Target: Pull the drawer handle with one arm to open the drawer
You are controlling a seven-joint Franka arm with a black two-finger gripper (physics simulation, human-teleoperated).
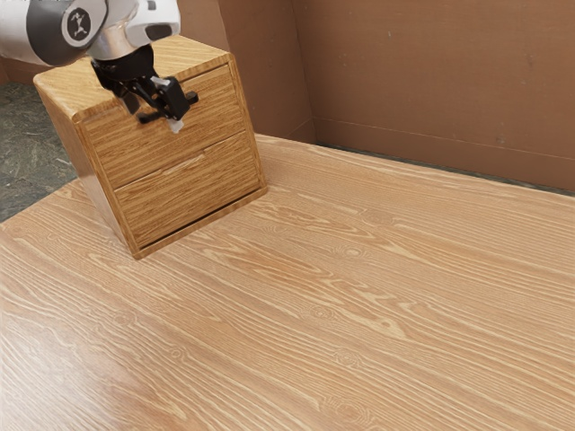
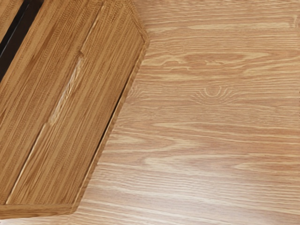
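A wooden cabinet [image 1: 153,144] with two drawers stands at the table's far corner, on the exterior view's left. My black gripper [image 1: 166,106] is pressed close against the upper drawer front [image 1: 216,108] and hides part of its handle. The upper drawer front looks flush with the cabinet in the exterior view. Under my hand, the wrist view looks down on the lower drawer front [image 2: 70,117] with a shallow notch in its upper edge. A dark slit [image 2: 14,33] runs along that drawer's lower edge.
The wooden table [image 1: 359,296] spreads wide to the exterior view's right and front of the cabinet. Brown walls [image 1: 431,72] close the back. Grey floor [image 1: 22,144] shows beyond the table's left edge.
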